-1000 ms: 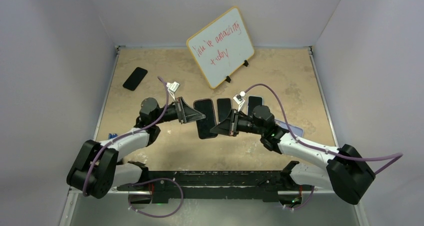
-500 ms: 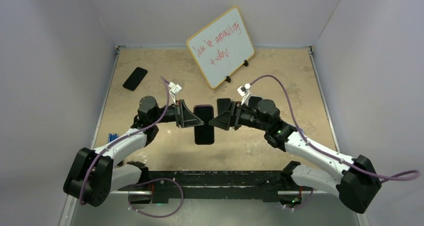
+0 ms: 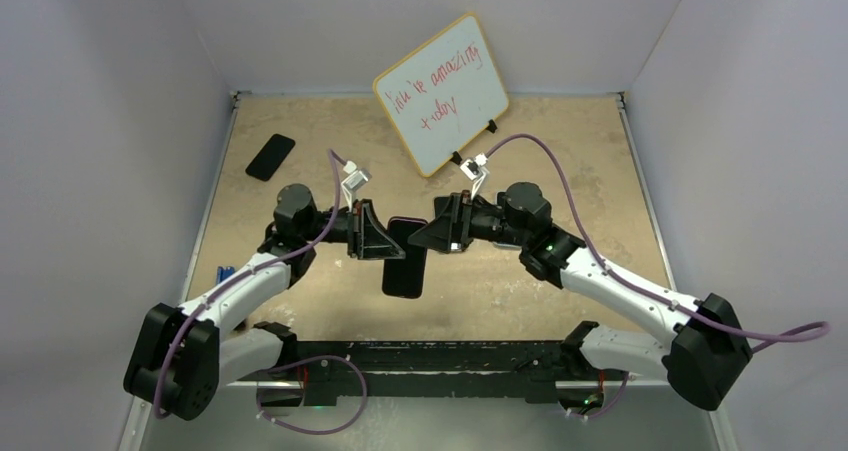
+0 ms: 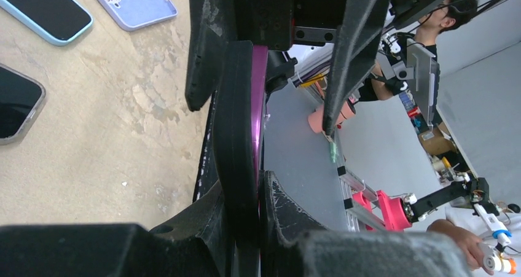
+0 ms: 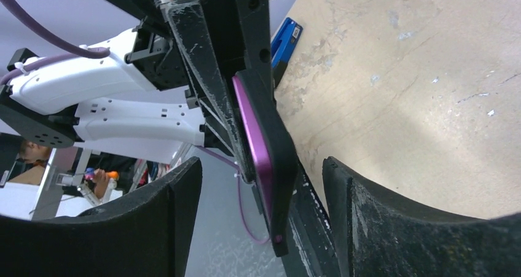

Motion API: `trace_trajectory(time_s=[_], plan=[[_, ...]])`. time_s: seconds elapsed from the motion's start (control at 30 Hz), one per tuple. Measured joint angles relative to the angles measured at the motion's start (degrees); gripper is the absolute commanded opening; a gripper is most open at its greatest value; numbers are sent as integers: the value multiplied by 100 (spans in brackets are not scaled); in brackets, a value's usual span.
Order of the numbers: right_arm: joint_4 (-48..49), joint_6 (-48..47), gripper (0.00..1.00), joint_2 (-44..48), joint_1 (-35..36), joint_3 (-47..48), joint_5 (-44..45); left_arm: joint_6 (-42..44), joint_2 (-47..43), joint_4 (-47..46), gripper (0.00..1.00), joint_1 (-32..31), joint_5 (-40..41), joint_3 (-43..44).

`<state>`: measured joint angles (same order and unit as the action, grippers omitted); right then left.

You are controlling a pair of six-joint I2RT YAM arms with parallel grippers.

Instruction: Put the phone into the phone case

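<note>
Flat black phone (image 3: 403,271) with glossy purple edge clamped in left gripper (image 3: 397,239), right gripper (image 5: 261,161) spread wide either side, mottled tan desk (image 3: 570,161), plain pale walls (image 3: 100,121)

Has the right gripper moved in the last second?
Yes. The right gripper has shifted toward the whiteboard, away from the arm bases, and now stands open while the left gripper holds the phone.

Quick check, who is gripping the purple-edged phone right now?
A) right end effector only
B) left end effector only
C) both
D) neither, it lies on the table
B: the left end effector is clamped on the purple-edged phone, holding it up off the table. The right end effector has its jaws open, with a gap on each side of the phone.
</note>
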<state>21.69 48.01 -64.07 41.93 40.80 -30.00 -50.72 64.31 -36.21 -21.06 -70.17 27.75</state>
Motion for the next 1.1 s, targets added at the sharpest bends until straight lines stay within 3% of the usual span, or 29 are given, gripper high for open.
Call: trace_trajectory(time_s=[0.1, 0.23, 0.3, 0.5, 0.67, 0.77, 1.1], plan=[[131, 46, 58, -96, 0, 13, -105, 400, 17, 675, 0, -2, 31, 151], [151, 31, 15, -151, -2, 37, -57, 811, 33, 1239, 0, -2, 68, 332], [76, 22, 0, -195, -59, 37, 2, 1047, 17, 1620, 0, -13, 125, 481], [33, -195, 0, -168, -70, 44, 116, 1681, 42, 2861, 0, -26, 402, 881], [-39, -304, 0, -142, -57, 42, 144, 1703, -74, 3005, 33, -52, 546, 883], [15, -363, 0, -98, -57, 33, 151, 1504, -234, 3018, 42, -42, 855, 879], [527, -358, 0, -79, -66, -387, -330, 415, -487, 1853, 47, 72, 1303, 756]])
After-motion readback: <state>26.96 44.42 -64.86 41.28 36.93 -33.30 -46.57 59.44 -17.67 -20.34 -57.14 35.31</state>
